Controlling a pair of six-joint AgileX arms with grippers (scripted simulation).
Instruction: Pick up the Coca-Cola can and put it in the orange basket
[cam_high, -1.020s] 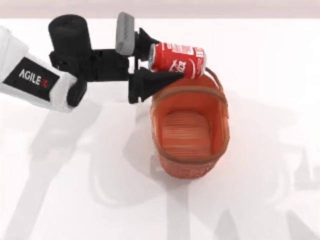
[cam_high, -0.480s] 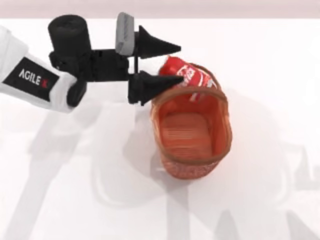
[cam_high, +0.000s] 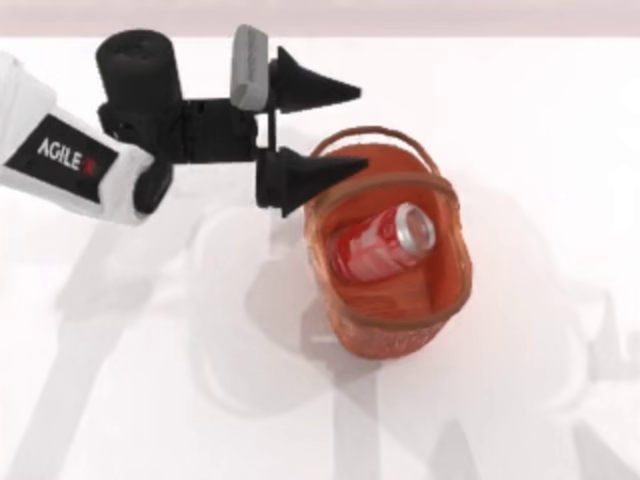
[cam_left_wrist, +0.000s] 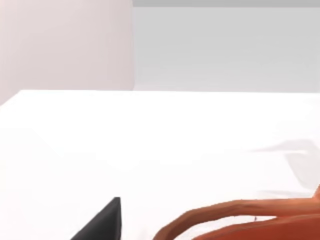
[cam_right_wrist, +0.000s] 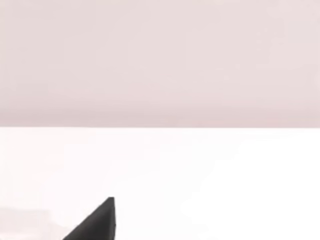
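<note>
A white table fills the view from above. The left gripper (cam_high: 345, 128) hovers over the upper left of the table, its two black pointed fingers (cam_high: 310, 172) spread wide apart with nothing between them. One fingertip overlaps the far left edge of the orange basket (cam_high: 452, 300), which sits just right of the table's centre.

The Coca-Cola can (cam_high: 383, 242) lies on its side inside the basket, resting on the slatted bottom, its silver top pointing toward the right wall. The arched brown handle (cam_high: 372, 135) crosses the basket's far end, just beside the open fingers.

From the left wrist view, only a black fingertip (cam_left_wrist: 107, 222) and a curve of the basket's rim (cam_left_wrist: 235, 210) show against the bare tabletop. The right arm is out of the overhead view; its wrist view shows one dark fingertip (cam_right_wrist: 100, 222) over bare white table, so I cannot tell whether that gripper is spread or closed.

The can looks delivered, so the step in hand is the retreat. Done well, the arm should lift straight up first, fingers kept apart, so the lower fingertip clears the rim and handle without nudging the basket.

A second ago the can was pinched sideways between the fingers above the basket's far rim. Half a second ago the fingers had parted and the can was tumbling past the handle. Now it has settled inside, and the basket has shifted slightly.
</note>
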